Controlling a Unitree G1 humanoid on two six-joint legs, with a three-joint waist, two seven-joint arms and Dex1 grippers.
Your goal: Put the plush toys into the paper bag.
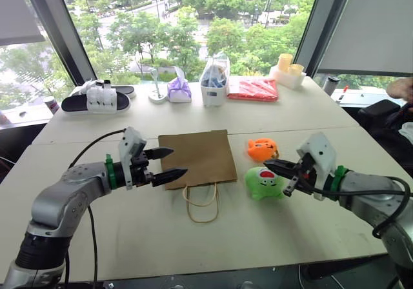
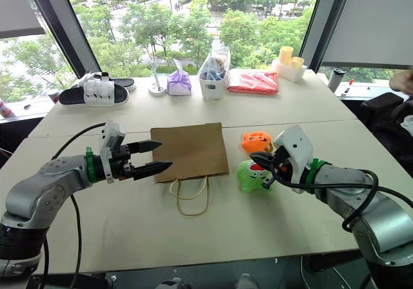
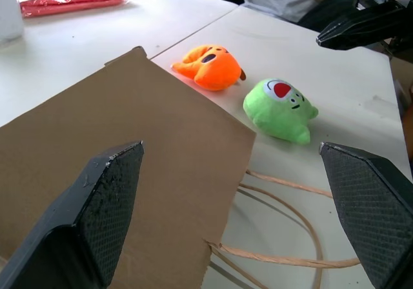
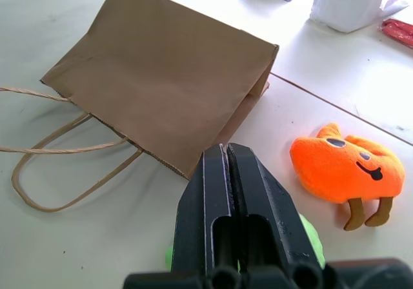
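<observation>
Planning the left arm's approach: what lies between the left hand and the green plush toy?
The flat paper bag and its cord handles, per the left eye view.

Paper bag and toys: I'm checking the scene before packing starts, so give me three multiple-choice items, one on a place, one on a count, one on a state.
1. Where does the green plush toy lie?
A. inside the bag
B. on the table to the right of the bag
C. beside the slippers

2. How many plush toys lie near the bag?
A. one
B. two
C. three

3. How is the paper bag?
A. lying flat
B. standing upright
C. lifted by the fingers

Answers: 1 B, it sits on the table right of the bag; 2 B, the green toy and the orange plush toy; 3 A, it lies flat with its cord handles on the table.
</observation>
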